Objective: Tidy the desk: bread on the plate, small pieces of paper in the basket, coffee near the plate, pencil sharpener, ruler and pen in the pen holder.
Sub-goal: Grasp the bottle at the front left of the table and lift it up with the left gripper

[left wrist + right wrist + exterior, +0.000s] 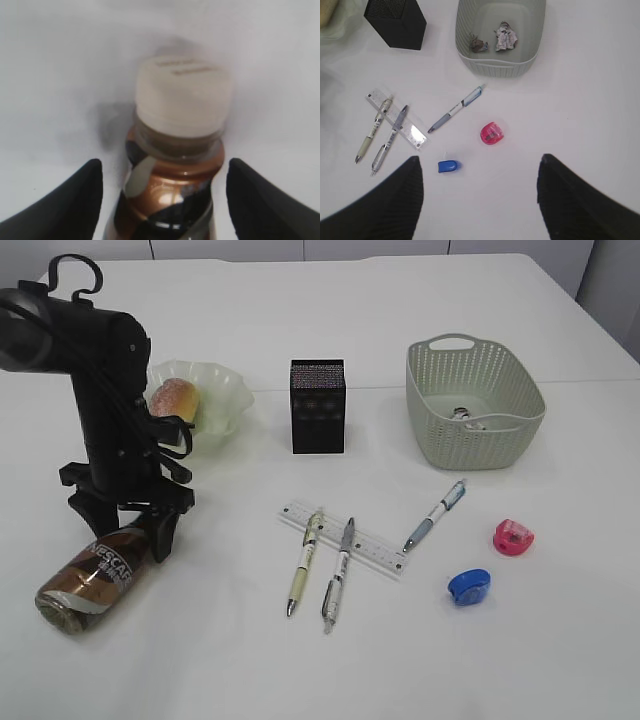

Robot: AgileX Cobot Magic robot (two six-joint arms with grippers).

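Two black arms belong to this robot, but only the left one shows from the front. The left gripper [125,523] is down low over the coffee bottle [88,578], which lies on its side on the white table [560,640]. Its fingers [60,205] are spread apart, one on each side of the bottle's neck, and they do not touch it. The bottle has a white cap [182,95].

The right gripper [480,200] is up high, looking down, with its fingers spread wide and nothing between them.

The bread [173,398] sits on the pale green plate [222,392]. Beside the plate stands the black pen holder [318,406]. The green basket [475,405] has two crumpled bits of paper [504,37] inside.

Three pens are on the table. Two pens [305,562] lie across the clear ruler [372,548]. One blue pen [435,515] lies just beside the ruler's end. The pink sharpener [513,536] and the blue sharpener [469,586] lie near each other.
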